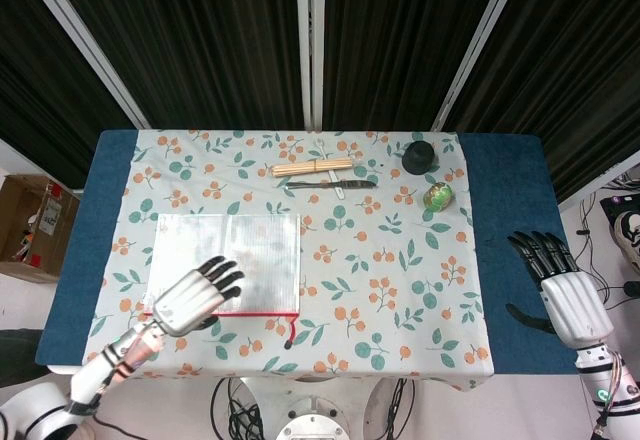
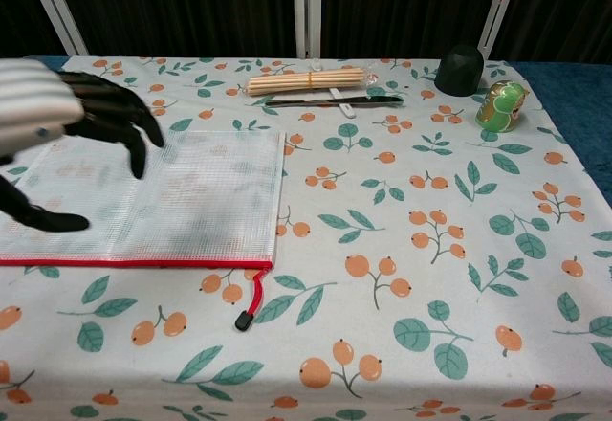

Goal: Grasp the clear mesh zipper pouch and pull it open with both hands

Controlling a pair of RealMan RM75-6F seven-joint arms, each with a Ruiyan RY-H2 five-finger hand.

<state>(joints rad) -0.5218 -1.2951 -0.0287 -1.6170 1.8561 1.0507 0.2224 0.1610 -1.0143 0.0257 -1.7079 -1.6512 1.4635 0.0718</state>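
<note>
The clear mesh zipper pouch (image 1: 240,255) (image 2: 182,196) lies flat on the left half of the table, its red zipper edge toward me and a red pull cord (image 2: 251,301) trailing off its near right corner. My left hand (image 1: 192,296) (image 2: 67,115) hovers over the pouch's near left part, fingers spread and holding nothing. My right hand (image 1: 562,285) stays off the table's right edge, fingers spread and empty; the chest view does not show it.
At the back lie a bundle of wooden sticks (image 1: 312,168) (image 2: 308,80), a dark pen-like tool (image 1: 330,184), a black cap (image 1: 419,155) (image 2: 460,69) and a small green drink can. The floral cloth (image 1: 400,290) covers the table.
</note>
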